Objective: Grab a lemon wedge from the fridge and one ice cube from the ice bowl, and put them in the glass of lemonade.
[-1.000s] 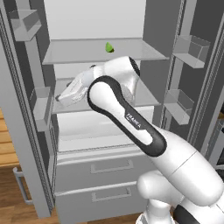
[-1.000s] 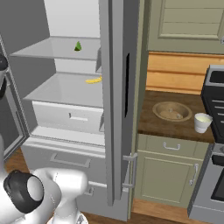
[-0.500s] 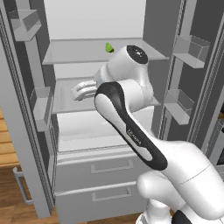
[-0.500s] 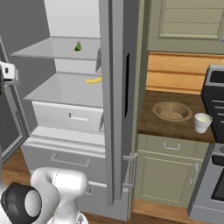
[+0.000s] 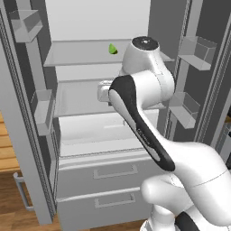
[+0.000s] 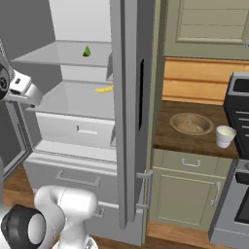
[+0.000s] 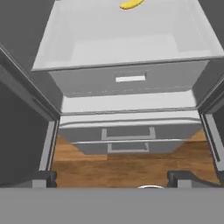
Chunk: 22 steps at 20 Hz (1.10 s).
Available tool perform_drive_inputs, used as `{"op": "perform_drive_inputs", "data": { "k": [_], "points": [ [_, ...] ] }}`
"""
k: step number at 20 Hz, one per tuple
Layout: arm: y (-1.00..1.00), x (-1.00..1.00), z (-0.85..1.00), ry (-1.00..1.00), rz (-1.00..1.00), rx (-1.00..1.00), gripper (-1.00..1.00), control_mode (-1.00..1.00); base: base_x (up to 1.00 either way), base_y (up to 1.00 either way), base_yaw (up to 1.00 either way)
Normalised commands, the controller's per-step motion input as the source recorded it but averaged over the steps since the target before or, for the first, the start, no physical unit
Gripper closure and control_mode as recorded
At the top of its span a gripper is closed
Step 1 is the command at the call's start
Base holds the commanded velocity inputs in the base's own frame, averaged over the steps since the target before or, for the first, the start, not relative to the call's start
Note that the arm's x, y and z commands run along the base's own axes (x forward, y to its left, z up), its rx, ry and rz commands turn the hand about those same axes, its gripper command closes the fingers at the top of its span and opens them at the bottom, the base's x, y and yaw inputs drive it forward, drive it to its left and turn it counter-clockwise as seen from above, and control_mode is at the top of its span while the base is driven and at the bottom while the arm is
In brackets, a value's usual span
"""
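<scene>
The jaws stand wide apart with nothing between them, their two dark fingertips (image 7: 43, 178) low in the hand view, over the wooden floor (image 7: 127, 168) before the open fridge (image 5: 85, 180). Above them lie the fridge drawers, and a yellow banana (image 7: 131, 4) sits at the top edge, on the shelf. In the right base view the ice bowl (image 6: 191, 123) rests on the surface at centre right, the glass of lemonade (image 6: 225, 136) just beside it. A green item (image 6: 86, 51) sits on the upper shelf.
</scene>
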Motion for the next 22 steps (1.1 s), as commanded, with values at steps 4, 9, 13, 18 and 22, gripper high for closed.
{"op": "perform_drive_inputs", "data": {
  "k": [4,9,13,18,22],
  "points": [
    [-0.81,-0.26,-0.73,0.14,-0.33,0.00,-1.00,-1.00,0.00,0.00,0.00],
    [-0.40,-0.49,-0.41,0.04,-0.10,0.00,-1.00,-1.00,0.00,0.00,0.00],
    [-0.42,-0.66,0.00,0.00,0.00,-0.01,-1.00,-1.00,0.00,0.00,0.00],
    [-0.34,-0.60,0.00,-0.09,0.01,0.00,-1.00,-1.00,0.00,0.00,0.00],
    [-0.10,-0.06,0.00,-0.02,-0.07,-0.02,-1.00,-1.00,0.00,0.00,0.00]
  ]
}}
